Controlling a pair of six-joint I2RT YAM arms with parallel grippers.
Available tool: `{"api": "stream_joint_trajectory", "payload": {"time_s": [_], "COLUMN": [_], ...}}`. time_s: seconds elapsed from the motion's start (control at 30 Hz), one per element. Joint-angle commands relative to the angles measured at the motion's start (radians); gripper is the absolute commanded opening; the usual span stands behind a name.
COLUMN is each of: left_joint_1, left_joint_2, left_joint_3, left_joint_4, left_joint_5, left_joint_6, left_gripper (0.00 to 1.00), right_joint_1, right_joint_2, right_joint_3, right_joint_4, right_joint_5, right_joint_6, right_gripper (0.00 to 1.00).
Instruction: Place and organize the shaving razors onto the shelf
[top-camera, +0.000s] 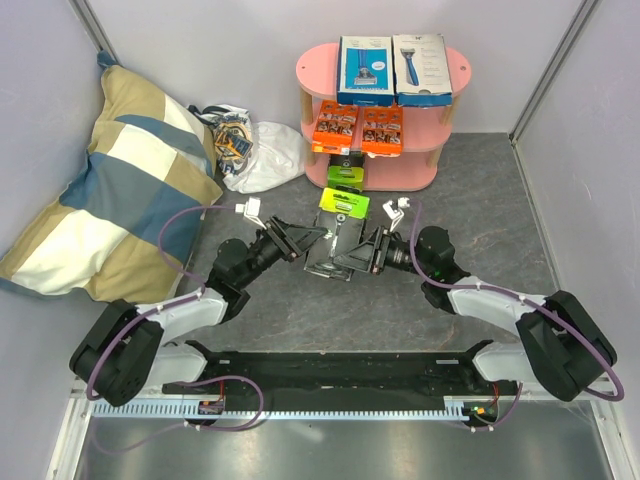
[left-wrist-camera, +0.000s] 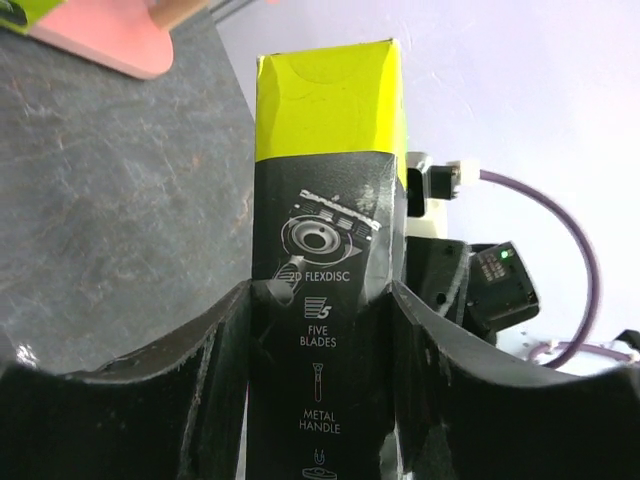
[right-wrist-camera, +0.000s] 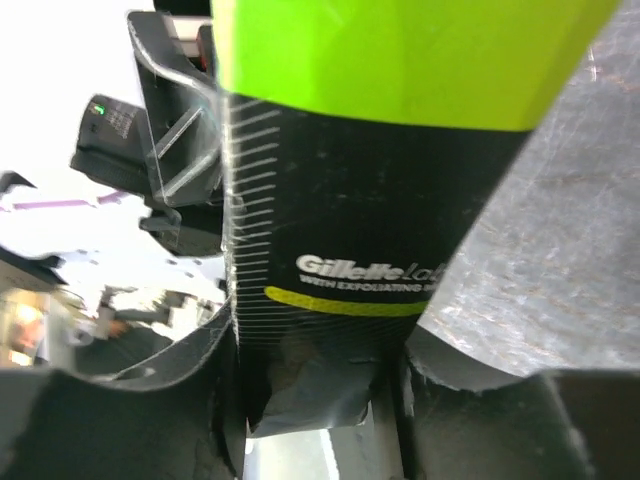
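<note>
Lime-green-and-black box (top-camera: 338, 212) sits just in front of the shelf (top-camera: 312, 66), held higher than the lowest board. Its long axis points at the shelf, lime end nearest it.

Left pincer (top-camera: 303, 240) is clamped on the box's black lower half from one side and right pincer (top-camera: 362, 250) from the other. Both stand on the side away from the shelf and neither arm is nearer, so the shelf lies straight ahead along the box's length.

Overhead view only:
- Top board holds the blue box (top-camera: 364, 68) and white box (top-camera: 421, 66).
- Middle board holds the orange cards (top-camera: 336, 125).
- Lowest board holds a mainly green pack (top-camera: 345, 172) directly ahead of the lime end.

Left wrist view shows the narrow printed side of the box, fingers (left-wrist-camera: 225, 330) pressed to both edges, and a pink board corner up left of it. Right wrist view shows the branded face.

The box is clear of the tabletop (top-camera: 480, 200).
</note>
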Motion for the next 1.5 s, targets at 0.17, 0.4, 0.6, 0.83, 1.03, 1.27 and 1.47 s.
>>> {"api": "stream_joint_trajectory", "payload": {"time_s": [0.17,0.4,0.6,0.83,1.03,1.27,1.47], "left_joint_1": [-0.009,-0.006,-0.003,0.034,0.082,0.116,0.114], "left_joint_2": [-0.088,0.006,0.090,0.090,0.138,0.374,0.377], "left_joint_3": [0.097,0.109,0.111,0.085,0.092,0.158,0.163], "left_joint_4": [-0.137,-0.021,0.133,0.217,0.352,0.670,0.670], "left_joint_5": [0.230,0.392,0.443,0.273,0.191,0.226,0.219], "left_joint_6": [0.226,0.220,0.131,0.042,-0.065,-0.286,-0.256], "left_gripper": [0.92,0.70,0.03,0.02,0.02,0.02,0.02], "right_joint_1": [-0.049,-0.052,-0.056,-0.061,-0.072,-0.072,-0.070], "right_joint_2": [0.013,0.062,0.079,-0.013,-0.143,-0.153,-0.133], "right_joint_3": [0.167,0.223,0.311,0.248,0.057,-0.063,-0.093], "right_joint_4": [-0.291,-0.412,-0.686,-0.613,-0.330,-0.053,0.074], "right_joint_5": [-0.200,-0.371,-0.327,-0.031,0.092,0.121,0.137], "right_joint_6": [-0.365,-0.521,-0.700,-0.554,-0.356,-0.209,-0.160], "right_gripper": [0.30,0.30,0.43,0.84,0.98,0.98,0.98]}}
